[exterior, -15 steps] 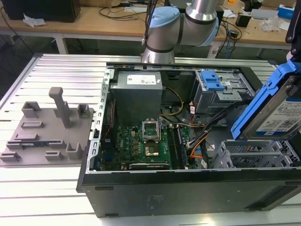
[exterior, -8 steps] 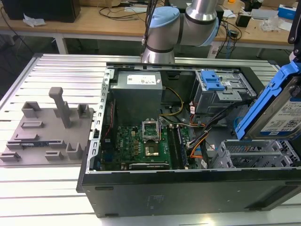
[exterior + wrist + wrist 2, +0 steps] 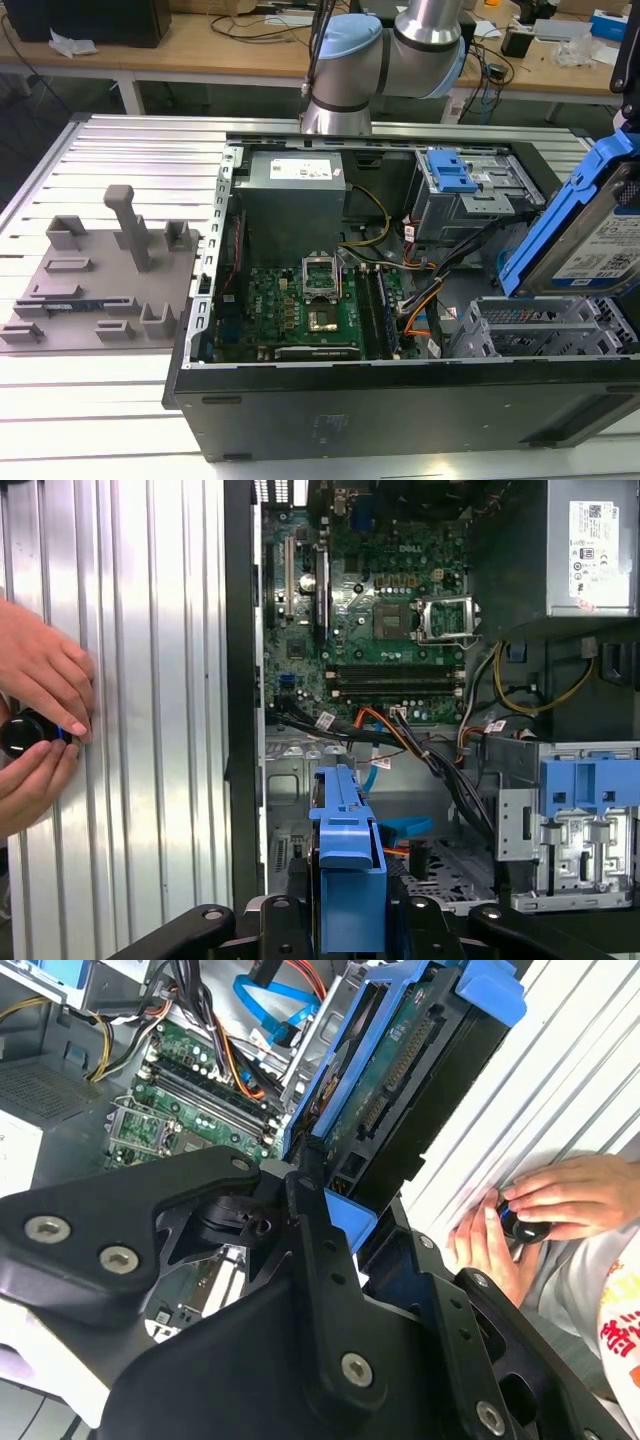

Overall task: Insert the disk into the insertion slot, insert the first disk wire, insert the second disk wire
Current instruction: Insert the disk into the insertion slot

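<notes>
1. Gripper point(image 3: 348, 925): black fingers point(image 3: 318, 1230) are clamped on the disk point(image 3: 585, 235), one on each side of its blue carrier, as seen in both wrist views.
2. Disk: held in the air at the exterior view's right, steeply tilted. The exterior view shows the label face and the second wrist view shows the circuit-board face.
3. Slot point(image 3: 540, 325): grey perforated cage at the near corner of the case point(image 3: 400, 410), directly below the disk's lower end. The disk is not yet seated in it. Whether the disk's edge touches the cage cannot be told.
4. Case: lies on its side, open, on a ribbed metal table point(image 3: 90, 420). Inside are a motherboard point(image 3: 310, 300), a power supply point(image 3: 295, 185) and a grey box with a blue latch point(image 3: 455, 185).
5. Cables point(image 3: 425, 300): orange and black runs lie between the motherboard and the slot.
6. Arm point(image 3: 385, 50): stands behind the case.
7. Hands point(image 3: 40, 710): a person's two hands rest on the table outside the case wall, closed around a small black knob point(image 3: 22, 735).
8. Fixture plate point(image 3: 95, 270): grey, on the table just beside the case, at the exterior view's left.
</notes>
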Robot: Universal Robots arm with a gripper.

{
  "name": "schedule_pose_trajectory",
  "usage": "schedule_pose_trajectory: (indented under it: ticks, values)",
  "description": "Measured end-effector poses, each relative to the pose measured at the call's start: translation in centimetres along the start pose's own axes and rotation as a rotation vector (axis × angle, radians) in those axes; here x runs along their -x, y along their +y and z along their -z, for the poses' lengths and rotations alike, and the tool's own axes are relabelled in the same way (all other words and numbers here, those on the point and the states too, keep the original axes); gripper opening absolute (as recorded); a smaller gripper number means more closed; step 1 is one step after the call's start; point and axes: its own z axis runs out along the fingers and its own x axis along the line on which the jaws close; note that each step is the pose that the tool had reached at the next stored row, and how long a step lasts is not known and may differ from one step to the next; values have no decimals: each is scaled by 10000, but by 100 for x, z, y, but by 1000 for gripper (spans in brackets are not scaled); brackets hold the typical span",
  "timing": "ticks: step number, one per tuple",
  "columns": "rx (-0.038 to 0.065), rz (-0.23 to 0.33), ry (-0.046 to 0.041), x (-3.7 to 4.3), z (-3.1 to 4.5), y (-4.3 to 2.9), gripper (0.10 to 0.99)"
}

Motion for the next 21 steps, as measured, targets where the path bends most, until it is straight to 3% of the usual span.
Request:
schedule_pose_trajectory:
  ticks: [13,21]
  values:
    - [0,0,2,12,-63,-3,365]
    - [1,0,-2,62,-110,-7,365]
